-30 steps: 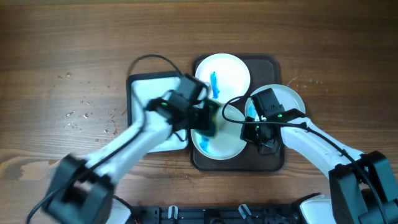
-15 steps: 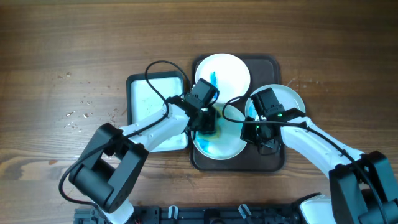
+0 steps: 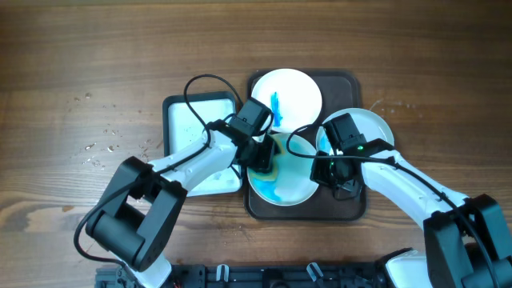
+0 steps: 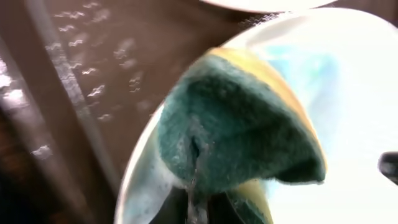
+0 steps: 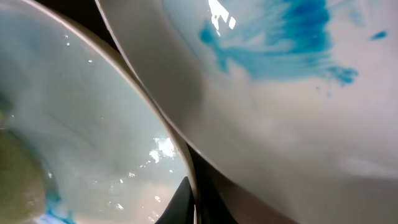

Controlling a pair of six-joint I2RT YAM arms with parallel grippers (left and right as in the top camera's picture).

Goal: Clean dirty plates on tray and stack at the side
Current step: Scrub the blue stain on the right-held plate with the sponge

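The dark brown tray holds three white plates. The far plate has a blue streak. The right plate overhangs the tray's right rim and shows a blue smear in the right wrist view. The front plate is wet with pale blue smears. My left gripper is shut on a green-and-yellow sponge and presses it onto the front plate's left part. My right gripper is shut on the front plate's right rim.
A dark-rimmed, white-bottomed basin stands left of the tray, partly under my left arm. Water drops lie on the wood table at the left. Cables loop above both wrists.
My left arm swung in and settled, and the sponge shifted slightly toward me on the front plate. The blue smear there has spread. The right arm has not moved.
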